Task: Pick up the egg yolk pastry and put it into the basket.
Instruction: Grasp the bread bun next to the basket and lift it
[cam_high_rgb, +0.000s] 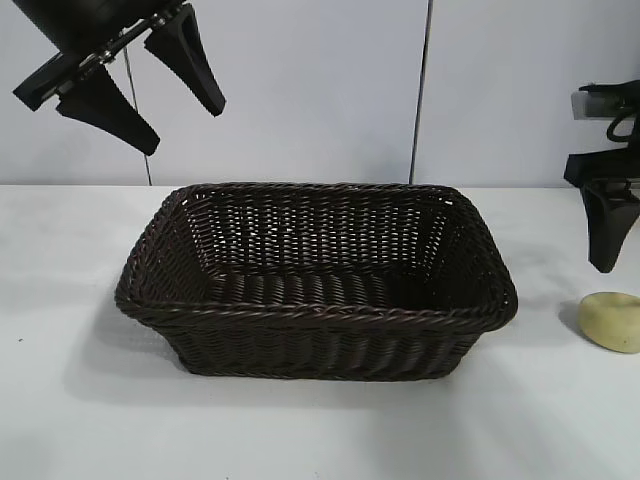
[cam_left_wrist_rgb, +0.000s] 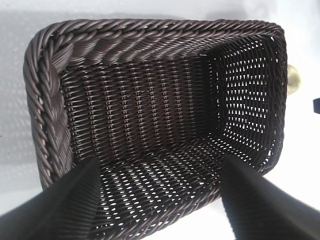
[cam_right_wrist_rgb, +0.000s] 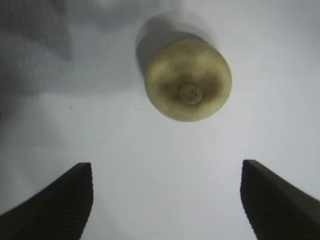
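Dark-brown rectangular wicker basket (cam_high_rgb: 316, 280) sits mid-table; the left gripper (cam_high_rgb: 150, 85) hangs high, fingers apart. Pale-yellow round egg yolk pastry (cam_high_rgb: 611, 321) lies right of it, beneath the right gripper (cam_right_wrist_rgb: 165, 200), fingers spread, empty.

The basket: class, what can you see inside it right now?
Inside the basket only its bare woven floor and walls show. The pastry lies outside on the table, beside the basket, below the open right gripper. The open left gripper hangs above the basket's left end.
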